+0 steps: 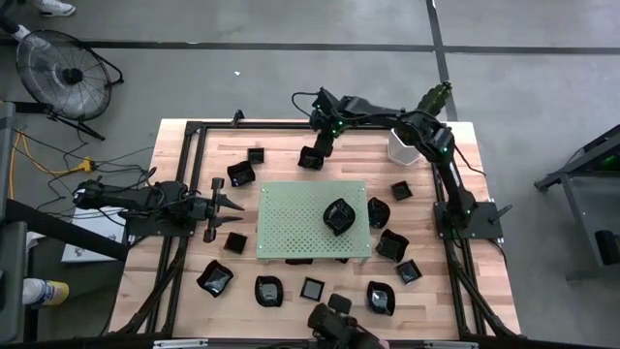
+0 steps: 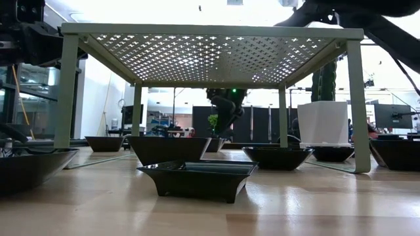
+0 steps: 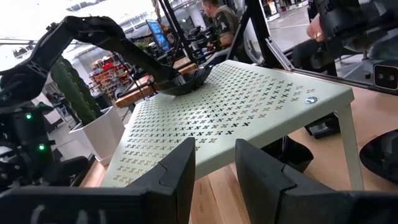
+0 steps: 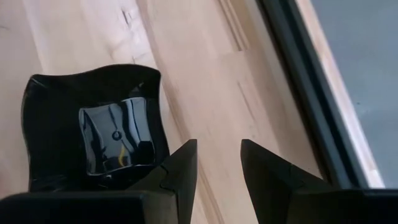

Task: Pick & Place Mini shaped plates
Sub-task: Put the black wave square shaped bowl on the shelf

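- Mini shaped plates point(image 1: 215, 279), small glossy black dishes, lie scattered on the wooden table point(image 1: 489, 291) all round the green perforated board point(image 1: 291, 218), which stands on legs at the table's middle.
- One black dish point(image 1: 338, 215) sits on top of the board, toward its 3 o'clock edge.
- Taking the board as the clock's centre in the high view: two dishes lie at about 11 o'clock, one at 12, several between 2 and 5, a row from 5 to 7 along the near edge, and one small square at 9.
- In the low view a shallow square dish point(image 2: 199, 178) rests on the table in front of the board, with more dishes behind it.
- Right gripper point(image 1: 314, 155) hangs at the board's 12 o'clock, just over a wavy-edged square dish point(image 4: 93, 137); its fingers point(image 4: 177, 174) stand spread apart beside the dish's rim, pinching nothing.
- Left gripper point(image 1: 225, 206) waits at the board's 9 o'clock, pointing at the board's edge; its fingers point(image 3: 180, 174) are spread with a gap between them, empty.
- White plant pot point(image 1: 402, 145) with a cactus stands at about 1 o'clock, near the table's far corner.
- A person point(image 3: 221, 18) sits in the room beyond the table.
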Controlling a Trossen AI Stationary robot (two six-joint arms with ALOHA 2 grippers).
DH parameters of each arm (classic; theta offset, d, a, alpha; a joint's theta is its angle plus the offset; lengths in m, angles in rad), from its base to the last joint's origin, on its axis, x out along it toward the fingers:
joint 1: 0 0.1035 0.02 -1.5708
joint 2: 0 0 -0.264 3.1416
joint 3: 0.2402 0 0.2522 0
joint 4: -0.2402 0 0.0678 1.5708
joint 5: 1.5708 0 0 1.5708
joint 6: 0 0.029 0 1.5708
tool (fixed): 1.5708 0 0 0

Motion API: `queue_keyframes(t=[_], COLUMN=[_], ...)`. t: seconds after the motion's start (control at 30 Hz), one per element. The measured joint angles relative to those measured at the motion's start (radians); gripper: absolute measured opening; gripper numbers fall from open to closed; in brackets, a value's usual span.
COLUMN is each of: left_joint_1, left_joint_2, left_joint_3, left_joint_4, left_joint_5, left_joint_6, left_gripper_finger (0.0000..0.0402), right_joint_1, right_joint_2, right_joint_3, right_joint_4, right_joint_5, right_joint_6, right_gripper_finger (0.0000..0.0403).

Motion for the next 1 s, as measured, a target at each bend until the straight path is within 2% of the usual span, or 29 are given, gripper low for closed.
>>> queue_keyframes(t=[0.4,0.8,1.0], left_joint_1=[0.000,0.000,0.000], left_joint_2=[0.000,0.000,0.000], left_joint_3=[0.000,0.000,0.000], left_joint_4=[0.000,0.000,0.000], left_joint_5=[0.000,0.000,0.000], left_joint_6=[0.000,0.000,0.000], left_gripper_finger=[0.0111,0.0111,0.0111], right_joint_1=[0.014,0.017,0.017], right_joint_2=[0.028,0.027,0.019], right_joint_3=[-0.001,-0.001,0.000], right_joint_4=[-0.020,-0.055,-0.077], right_joint_5=[0.004,0.011,0.008], right_joint_6=[-0.017,-0.032,-0.029], right_gripper_finger=[0.0123,0.0208,0.0216])
